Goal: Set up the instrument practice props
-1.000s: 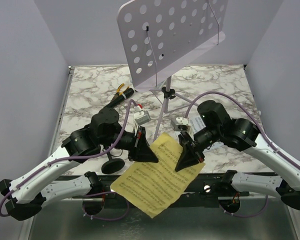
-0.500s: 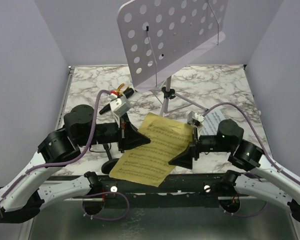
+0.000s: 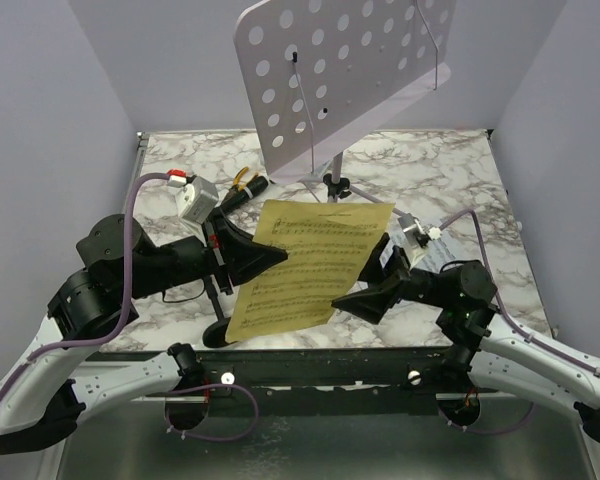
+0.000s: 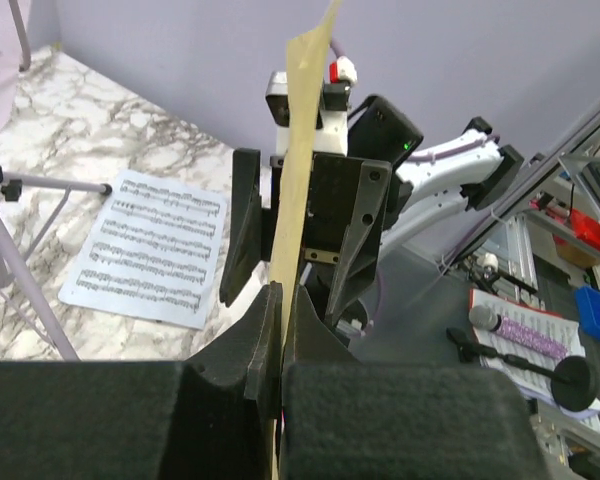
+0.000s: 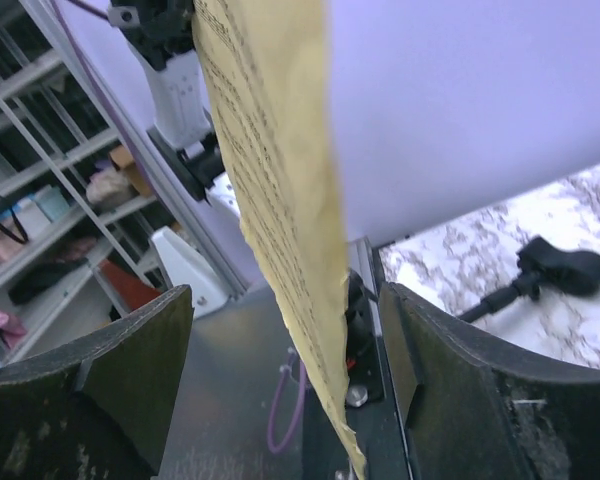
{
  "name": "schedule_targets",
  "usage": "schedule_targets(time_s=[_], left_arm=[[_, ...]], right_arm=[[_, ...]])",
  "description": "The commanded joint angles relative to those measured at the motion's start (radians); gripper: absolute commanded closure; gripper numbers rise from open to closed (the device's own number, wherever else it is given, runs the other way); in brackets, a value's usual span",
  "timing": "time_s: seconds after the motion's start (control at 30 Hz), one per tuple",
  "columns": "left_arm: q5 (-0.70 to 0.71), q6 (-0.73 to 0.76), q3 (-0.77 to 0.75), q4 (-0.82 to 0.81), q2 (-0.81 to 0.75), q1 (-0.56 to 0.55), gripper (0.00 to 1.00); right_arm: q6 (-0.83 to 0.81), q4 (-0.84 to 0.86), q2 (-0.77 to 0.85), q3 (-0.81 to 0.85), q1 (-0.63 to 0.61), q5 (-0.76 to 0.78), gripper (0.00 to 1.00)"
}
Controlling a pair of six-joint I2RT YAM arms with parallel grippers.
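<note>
Pinching the yellow paper sheet-music page [image 3: 315,265] tight, jaws clamped, on the left gripper [image 3: 280,258]; straddling its right edge, jaws apart, on the right gripper [image 3: 342,298].

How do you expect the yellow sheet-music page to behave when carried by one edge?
Probably floppy: the yellow page is thin, and its edge looks wavy in the right wrist view. Likely very light: the left pincer alone holds it aloft, with the right pincer open around it. It may sag if moved quickly.
</note>
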State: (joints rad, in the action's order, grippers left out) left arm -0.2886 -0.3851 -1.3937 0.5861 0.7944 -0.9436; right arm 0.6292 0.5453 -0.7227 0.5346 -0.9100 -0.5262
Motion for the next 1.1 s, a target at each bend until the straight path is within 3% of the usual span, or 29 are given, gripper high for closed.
schedule_targets(time_s=[0.0, 0.17, 0.27, 0.4, 0.53, 0.73, 0.93, 1.07], left_arm=[[0.045, -0.025, 0.017, -0.084, -0.005, 0.003, 1.0], [0.046, -0.026, 0.004, -0.094, 0.005, 0.003, 1.0], [0.046, -0.024, 0.004, -0.101, 0.009, 0.003, 1.0], [0.052, -0.029, 0.001, -0.104, 0.012, 0.003, 1.0], [0.071, -0.035, -0.003, -0.114, 0.007, 0.003, 1.0], [0.075, -0.055, -0.008, -0.115, 0.003, 0.002, 1.0], [0.116, -0.066, -0.004, -0.12, -0.021, 0.003, 1.0], [0.125, -0.075, 0.004, -0.129, -0.034, 0.002, 1.0]], right_arm=[[0.076, 0.368, -0.022, -0.04, -0.004, 0.092, 0.22], [0.089, 0.45, -0.032, -0.066, -0.004, 0.193, 0.35], [0.078, 0.444, -0.028, -0.054, -0.005, 0.227, 0.36], [0.004, 0.319, -0.035, 0.04, -0.004, 0.19, 0.37], [-0.051, 0.228, -0.058, 0.122, -0.004, 0.155, 0.46], [-0.077, 0.206, -0.107, 0.19, -0.003, 0.085, 0.59], [-0.089, 0.212, -0.096, 0.191, -0.001, 0.078, 0.6], [-0.07, 0.24, -0.103, 0.188, 0.002, 0.062, 0.68]])
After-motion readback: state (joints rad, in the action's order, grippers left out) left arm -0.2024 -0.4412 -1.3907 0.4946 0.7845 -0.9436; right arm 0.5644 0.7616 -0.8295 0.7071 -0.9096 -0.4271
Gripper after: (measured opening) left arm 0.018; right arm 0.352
